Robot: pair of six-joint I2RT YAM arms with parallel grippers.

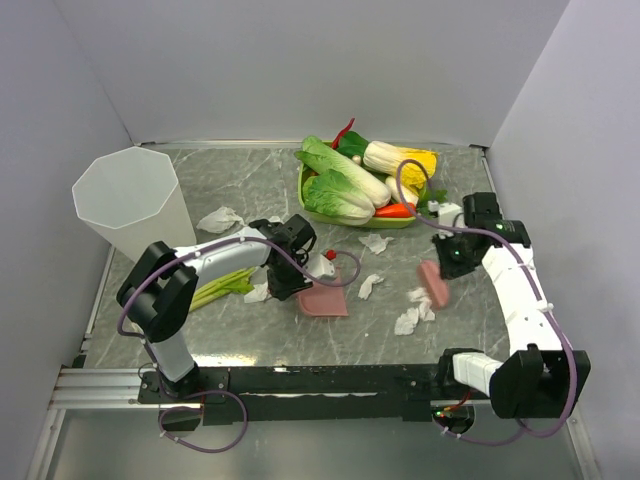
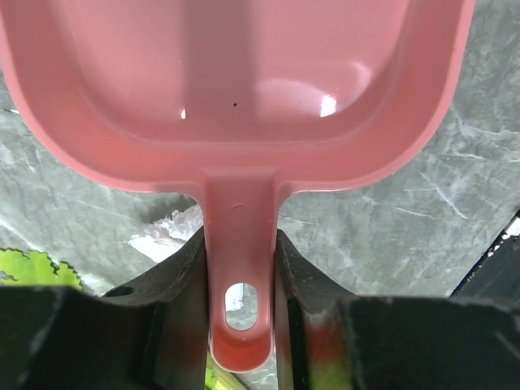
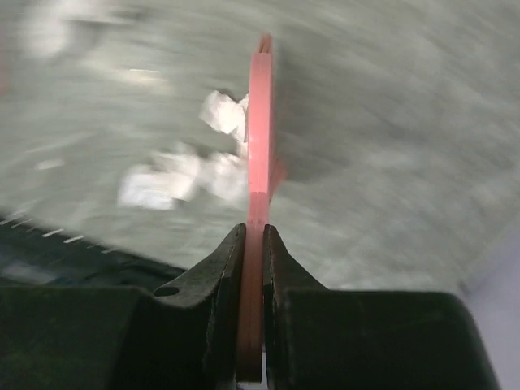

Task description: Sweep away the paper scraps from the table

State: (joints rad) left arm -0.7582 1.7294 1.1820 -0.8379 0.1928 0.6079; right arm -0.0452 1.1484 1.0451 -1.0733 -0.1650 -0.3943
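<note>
Pink plastic dustpan (image 1: 323, 301) sits near the middle of the grey-green marble-patterned table (image 1: 250, 340) in the top view, with its handle in the left gripper (image 1: 300, 284). The right gripper (image 1: 447, 262) carries a flat pink paddle (image 1: 435, 284). The nearest crumpled white paper scraps (image 1: 414, 311) lie just beside the paddle, on its dustpan side, so the right arm is nearer; other scraps are scattered further off.

From the left wrist, the gripper pinches the dustpan handle, pan pointing away.

From the right wrist, the jaws are pressed on the edge-on paddle (image 3: 260, 138), with scraps (image 3: 183, 175) at its left.
</note>
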